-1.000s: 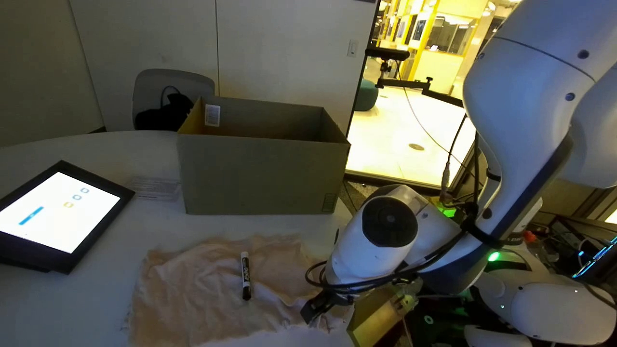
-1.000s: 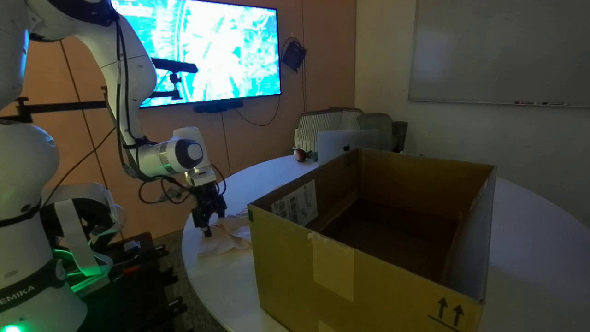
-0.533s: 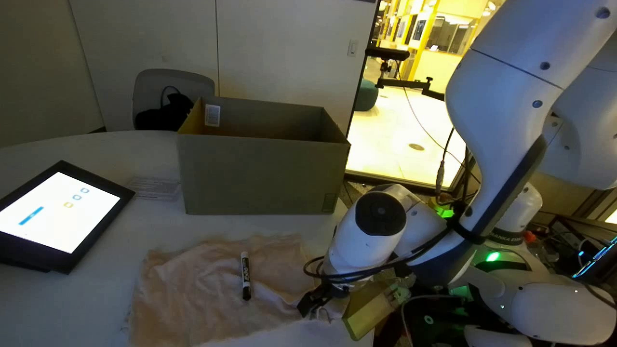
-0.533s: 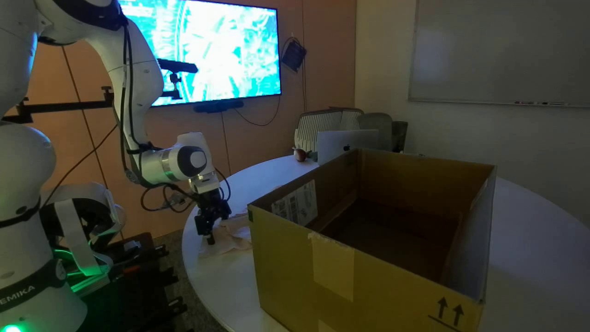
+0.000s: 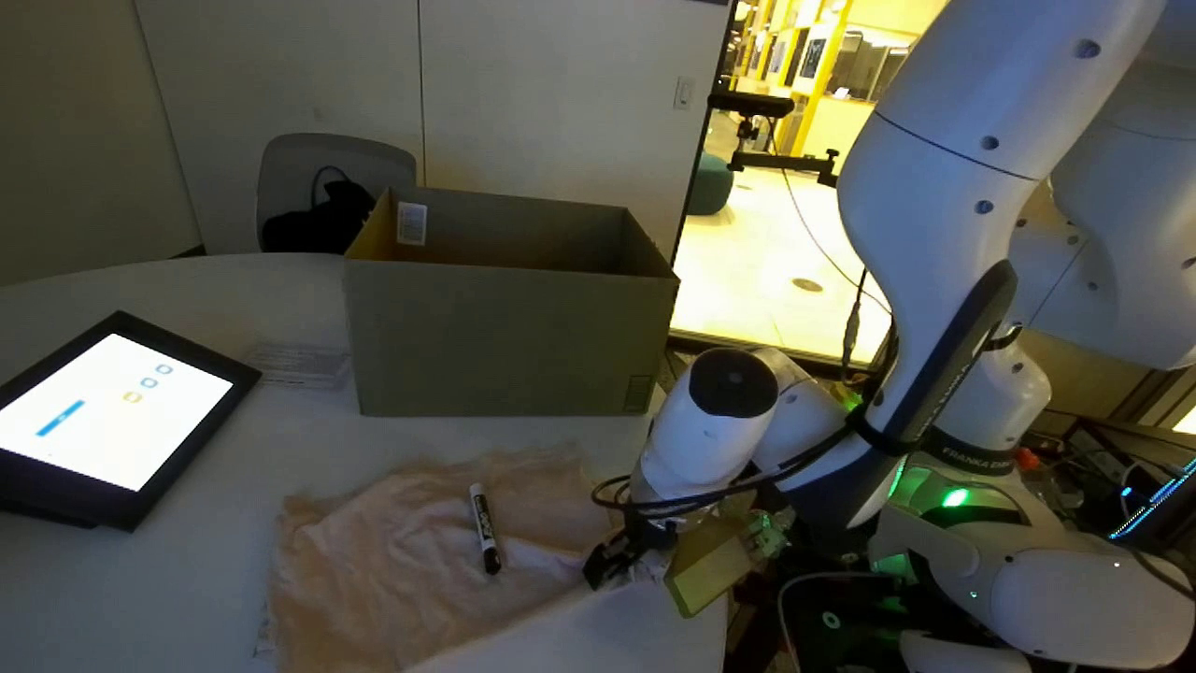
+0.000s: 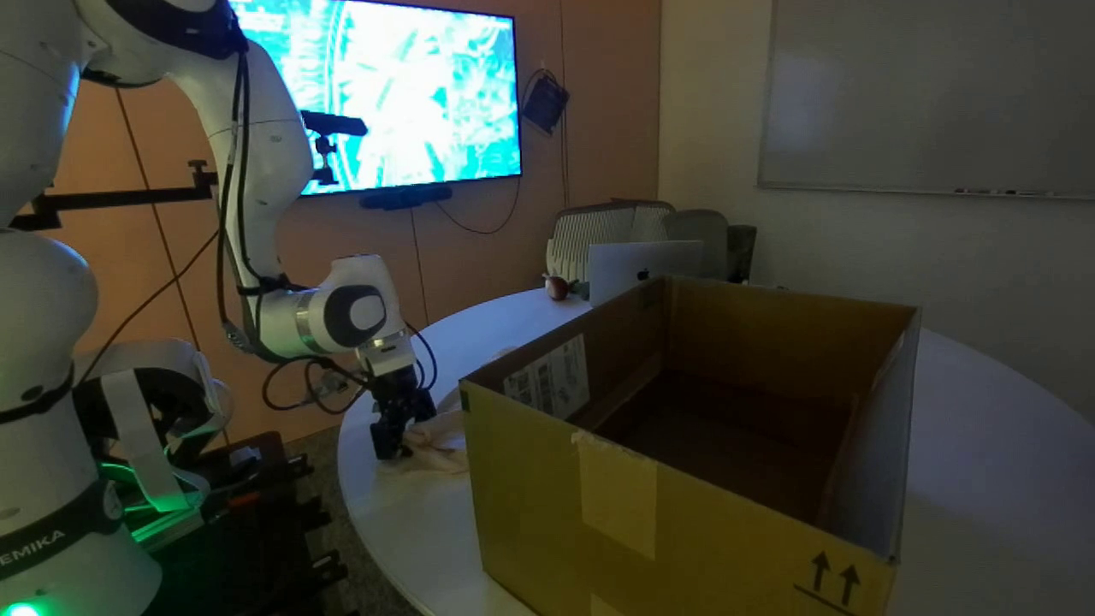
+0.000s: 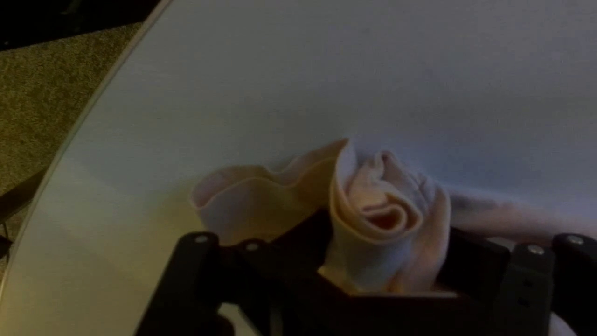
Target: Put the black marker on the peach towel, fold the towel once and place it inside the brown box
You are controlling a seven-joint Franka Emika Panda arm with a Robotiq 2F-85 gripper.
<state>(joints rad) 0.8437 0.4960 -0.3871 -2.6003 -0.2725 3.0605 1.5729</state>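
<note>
The black marker (image 5: 485, 528) lies on the wrinkled peach towel (image 5: 374, 579), slightly slanted, near the towel's middle. At the towel's edge on the robot's side, my gripper (image 5: 609, 566) is down at the table. In the wrist view a bunched, rolled-up fold of the peach towel (image 7: 373, 247) is between the two black fingers (image 7: 475, 261), and the gripper (image 7: 387, 252) is still closing on the cloth. Behind the towel stands the brown box (image 5: 505, 346), its top open; its inside looks bare in an exterior view, where the box wall (image 6: 530, 496) hides most of the towel.
A black tablet with a lit screen (image 5: 112, 411) rests on the table, left of the towel. A flat clear sheet (image 5: 299, 365) lies beside the box. A laptop (image 6: 642, 261) and a small round object (image 6: 557, 287) stand beyond the box. The table edge (image 7: 88, 107) runs close to the gripper.
My gripper has come down and its fingers are closing on the towel's edge, bunching it. The towel has been drawn a little towards the gripper, and the marker has turned slightly with it.
</note>
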